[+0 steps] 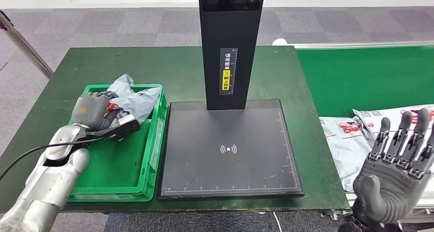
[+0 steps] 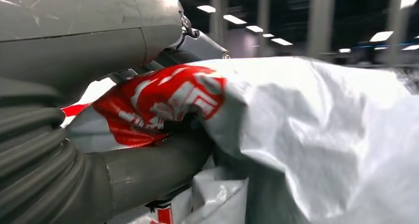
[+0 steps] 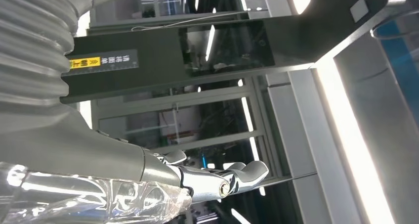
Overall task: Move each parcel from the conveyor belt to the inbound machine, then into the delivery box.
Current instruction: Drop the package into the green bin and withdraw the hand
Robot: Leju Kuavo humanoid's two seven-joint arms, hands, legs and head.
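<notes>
While the left hand (image 1: 93, 110) is reaching over the green plastic delivery box (image 1: 151, 155) at the left end of the dark green bench (image 1: 153, 68), its fingers are closing around a crumpled grey plastic parcel with a red printed patch (image 1: 134, 98); the left wrist view is showing the thick grey thumb (image 2: 148, 167) pressing under the red patch, so the parcel is being held; the parcel is held up over the far part of the box. Beside the box, in the middle of the bench, the black flat inbound machine with a tall black post (image 1: 229, 150) is standing with nothing on its plate. At the right edge, the right hand (image 1: 396, 175) is hovering with its fingers spread and holding nothing, above more grey and white parcels with red print (image 1: 348, 134); these are lying on the green conveyor belt (image 1: 368, 78), near its near edge.
</notes>
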